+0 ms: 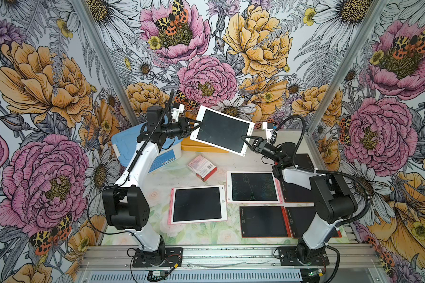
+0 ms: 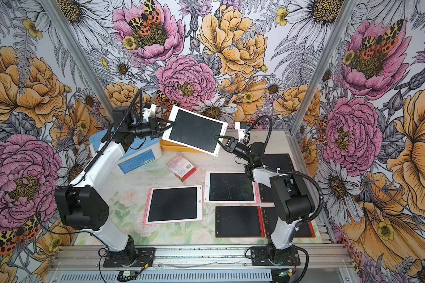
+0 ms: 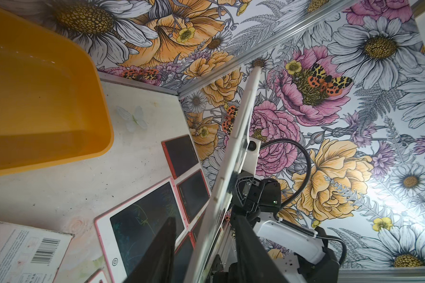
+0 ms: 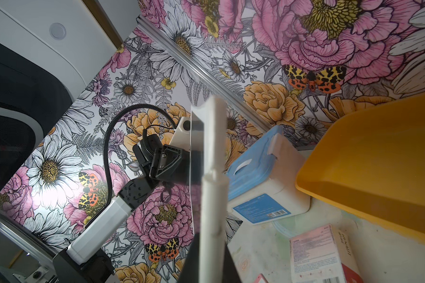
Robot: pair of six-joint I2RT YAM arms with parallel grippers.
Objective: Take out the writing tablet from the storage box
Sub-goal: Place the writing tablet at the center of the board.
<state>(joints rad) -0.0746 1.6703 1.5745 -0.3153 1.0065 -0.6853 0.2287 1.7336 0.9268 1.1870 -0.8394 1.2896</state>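
Nearest on the counter [image 1: 162, 181] lie several flat tablets: a white, pink-edged one [image 1: 196, 204], a second one [image 1: 253, 187] just right of and beyond it, and dark red-framed ones [image 1: 264, 221] on the right. Beyond them a small red-and-white carton [image 1: 201, 167] sits alone, with a blue-lidded box [image 1: 125, 143] to its far left. Farther back stands the yellow storage box [image 1: 199, 147], mostly hidden in both top views. Above it, clear of the box and tilted, hangs the writing tablet [image 1: 222, 129]. The right claw [image 1: 245, 140] is pressed together on its right edge. The left claw [image 1: 194, 124] is at the tablet's left edge; the left wrist view shows its fingers [image 3: 157, 254] spread apart, a gap beside the tablet.
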